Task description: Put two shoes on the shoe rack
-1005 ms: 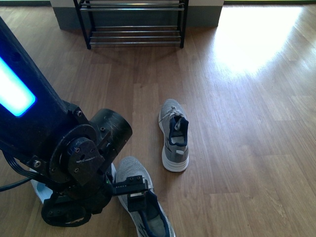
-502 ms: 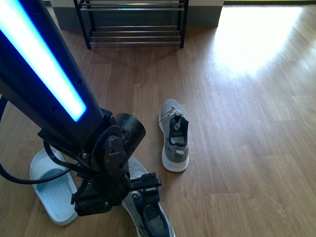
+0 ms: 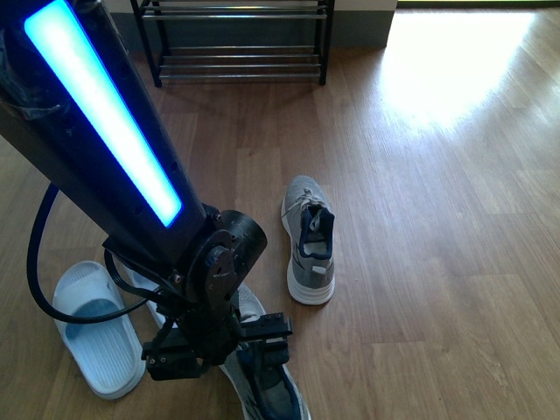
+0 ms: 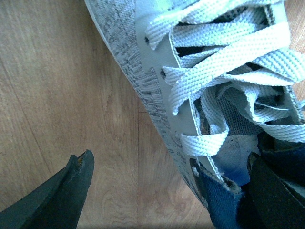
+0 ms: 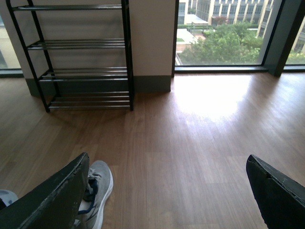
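Two grey knit sneakers lie on the wooden floor. The near sneaker [image 3: 278, 395] sits at the front edge, partly hidden under my left gripper [image 3: 234, 350]. In the left wrist view the left gripper [image 4: 170, 160] is open and straddles this sneaker's [image 4: 157, 86] side wall, with one finger [image 4: 274, 191] at the navy-lined opening and the other over bare floor. The second sneaker [image 3: 308, 241] lies free in the middle. The shoe rack [image 3: 236, 44] stands at the far wall. My right gripper [image 5: 167, 157] hangs open over the floor, holding nothing, with that sneaker [image 5: 97, 186] beside one finger.
A pale blue slide [image 3: 92, 328] lies left of my left arm, and a second slide shows partly behind the gripper. The rack [image 5: 81, 57] has black ends and chrome rods. A bright sunlit patch [image 3: 446, 61] covers the floor at far right, below a large window [image 5: 224, 33].
My left arm has swung right and down onto the near sneaker, uncovering the pale blue slide. The second sneaker has not moved.
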Robot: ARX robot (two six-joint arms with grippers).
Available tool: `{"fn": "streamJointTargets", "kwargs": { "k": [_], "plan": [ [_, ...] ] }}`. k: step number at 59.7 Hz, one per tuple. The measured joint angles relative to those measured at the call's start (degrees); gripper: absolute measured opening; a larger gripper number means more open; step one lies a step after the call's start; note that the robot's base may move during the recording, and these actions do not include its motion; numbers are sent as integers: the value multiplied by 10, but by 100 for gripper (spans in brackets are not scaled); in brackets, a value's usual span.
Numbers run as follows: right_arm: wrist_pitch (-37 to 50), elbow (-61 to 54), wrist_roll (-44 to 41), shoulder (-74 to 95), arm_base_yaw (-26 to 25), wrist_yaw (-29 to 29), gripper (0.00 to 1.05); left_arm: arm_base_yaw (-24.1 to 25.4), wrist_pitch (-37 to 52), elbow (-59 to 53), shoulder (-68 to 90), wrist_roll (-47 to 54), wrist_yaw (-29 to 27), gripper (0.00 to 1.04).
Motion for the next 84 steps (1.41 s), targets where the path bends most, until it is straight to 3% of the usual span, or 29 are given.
{"fn": "streamJointTargets", "kwargs": {
  "k": [12,28,49,60,72,84],
  "plan": [
    [0,0,0,0,0,0,96,-5,-9,11,13,10,16,95],
    [0,0,0,0,0,0,96,-12,-16,21,15,20,-2,94],
    [0,0,0,0,0,0,96,-12,-26,24,22,21,-10,43],
    [0,0,0,0,0,0,96,-12,-26,24,22,20,-29,1],
    [0,0,0,0,0,0,96,4,4,-34,-38,26,-127,1],
    [0,0,0,0,0,0,96,50,80,-166,-301,83,-246,1]
  ]
}}
